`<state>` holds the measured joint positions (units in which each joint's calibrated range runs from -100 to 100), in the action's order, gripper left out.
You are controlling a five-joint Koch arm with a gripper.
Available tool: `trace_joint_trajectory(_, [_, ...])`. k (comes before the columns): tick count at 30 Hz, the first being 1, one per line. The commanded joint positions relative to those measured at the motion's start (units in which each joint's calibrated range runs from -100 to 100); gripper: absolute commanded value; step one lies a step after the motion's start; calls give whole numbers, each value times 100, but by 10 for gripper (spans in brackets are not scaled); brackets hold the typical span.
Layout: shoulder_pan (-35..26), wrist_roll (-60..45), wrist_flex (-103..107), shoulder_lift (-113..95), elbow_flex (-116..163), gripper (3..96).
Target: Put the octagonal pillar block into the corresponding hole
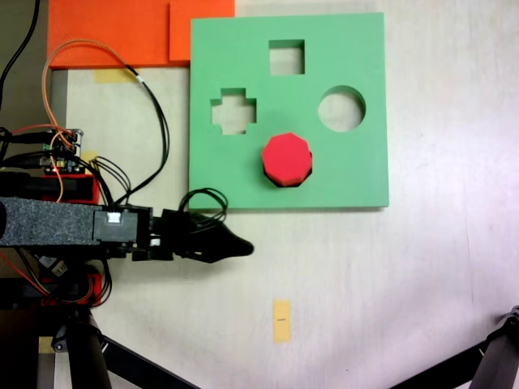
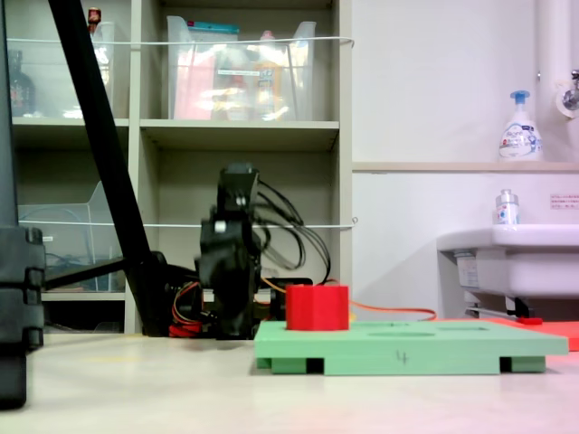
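The red octagonal pillar block [image 1: 286, 157] stands upright on the green foam board [image 1: 357, 174], below the middle of it in the first exterior view. In the second exterior view the block [image 2: 317, 307] rises well above the board [image 2: 407, 348]. The corresponding hole is hidden under the block. My gripper [image 1: 240, 247] lies off the board, below its lower left corner in the first exterior view. Its jaws taper to one point with nothing between them. The arm [image 2: 231, 267] is folded low behind the board.
The board also has a cross cutout [image 1: 233, 111], a square cutout [image 1: 286, 57] and a round cutout [image 1: 340, 109]. An orange foam sheet [image 1: 122, 32] lies at the top left. Loose wires and circuit boards [image 1: 61, 150] sit beside the arm. A yellow tape strip [image 1: 281, 320] marks the table.
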<state>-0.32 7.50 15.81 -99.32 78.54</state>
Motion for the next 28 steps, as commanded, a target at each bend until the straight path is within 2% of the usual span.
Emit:
trace_joint_trajectory(1, [-83, -366, -2375, -68, 1169, 483])
trace_joint_trajectory(7, [-142, -640, -2154, -68, 2146, 481])
trace_joint_trajectory(8, [-142, -640, -1518, -68, 2146, 474])
trace_joint_trajectory(10, [-142, -591, -1518, -68, 2146, 438])
trace_joint_trajectory(12, [-137, -591, -1576, -68, 2146, 502])
trace_joint_trajectory(28, [-137, -591, -1644, -68, 2146, 503])
